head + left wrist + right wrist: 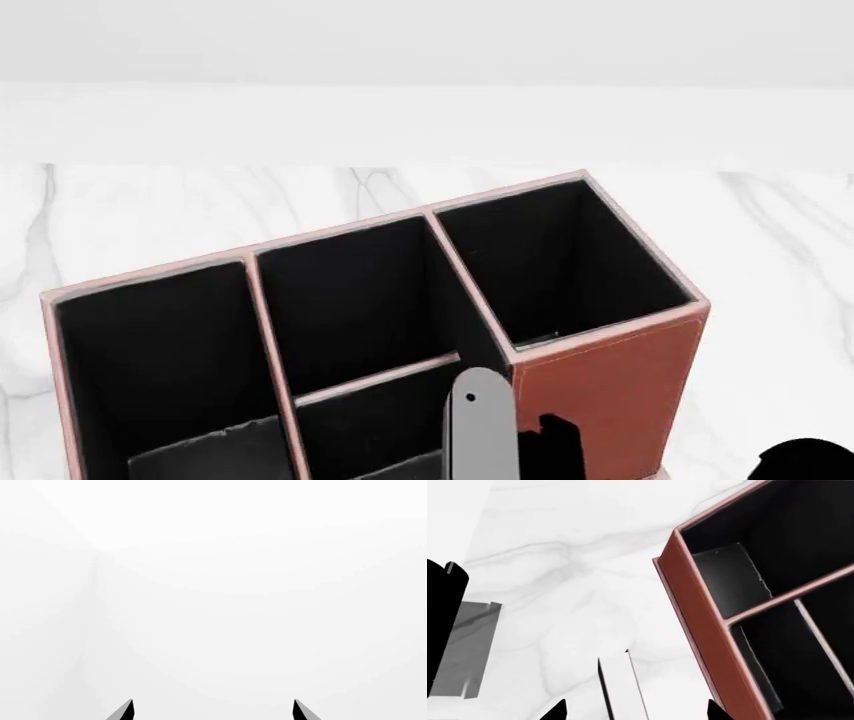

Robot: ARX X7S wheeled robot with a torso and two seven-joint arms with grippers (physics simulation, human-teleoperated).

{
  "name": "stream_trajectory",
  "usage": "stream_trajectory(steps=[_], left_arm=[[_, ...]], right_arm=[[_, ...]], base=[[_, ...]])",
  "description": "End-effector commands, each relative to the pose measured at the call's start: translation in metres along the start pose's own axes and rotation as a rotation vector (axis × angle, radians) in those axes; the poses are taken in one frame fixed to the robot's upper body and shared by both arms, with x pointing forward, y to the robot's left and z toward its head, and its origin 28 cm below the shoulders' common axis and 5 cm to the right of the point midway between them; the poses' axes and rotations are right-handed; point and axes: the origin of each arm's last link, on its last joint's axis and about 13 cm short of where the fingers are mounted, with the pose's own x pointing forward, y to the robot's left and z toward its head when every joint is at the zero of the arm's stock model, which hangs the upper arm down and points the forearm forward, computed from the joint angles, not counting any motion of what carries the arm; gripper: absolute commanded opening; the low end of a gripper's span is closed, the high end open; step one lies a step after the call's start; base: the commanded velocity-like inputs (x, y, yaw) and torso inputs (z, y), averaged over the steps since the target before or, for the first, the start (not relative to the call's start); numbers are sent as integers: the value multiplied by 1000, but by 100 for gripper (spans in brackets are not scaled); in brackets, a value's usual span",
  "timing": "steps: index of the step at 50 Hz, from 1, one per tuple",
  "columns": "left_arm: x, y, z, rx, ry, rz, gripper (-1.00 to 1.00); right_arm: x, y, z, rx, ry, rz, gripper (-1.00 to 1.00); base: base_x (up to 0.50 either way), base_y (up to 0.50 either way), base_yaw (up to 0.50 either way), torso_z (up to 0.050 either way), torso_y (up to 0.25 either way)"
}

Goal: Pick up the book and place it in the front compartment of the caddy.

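The caddy (614,390) is a reddish-brown box with black lining and pink rims, and it fills the head view. Its middle section is split in two. The back compartment (354,300) lies against the full-height far wall, and the neighbouring small cell (380,435) is nearer me. In the right wrist view the book (622,690) is a thin white strip with a black edge. It stands between the jaws of my right gripper (635,712), which are wide apart and clear of it, just outside the caddy's wall (700,625). One grey finger (477,430) shows in the head view. My left gripper (213,711) is open and empty before plain white.
The caddy stands on a white marble table (774,260) with a white wall behind. Large side cells (561,260) flank the middle section. A black shape (440,630) and a grey panel (467,650) sit at the edge of the right wrist view; I cannot tell what they are.
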Motion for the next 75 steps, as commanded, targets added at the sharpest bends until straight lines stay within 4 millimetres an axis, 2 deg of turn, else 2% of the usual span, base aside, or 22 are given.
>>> stream_trajectory(steps=[1,23,75], left_arm=[[0,1,1,-3,-9,6,100],[0,1,-1,-2,-7,5,100],[-2,2,-2,-6,-2,10,100]], right_arm=[[8,-7,0,-20,3,-12,100],[28,-17,-10,4,15,23,100],[76,-25,-32,39,68,113,100]], base=[[0,0,0,0,0],[0,0,0,0,0],[0,0,0,0,0]])
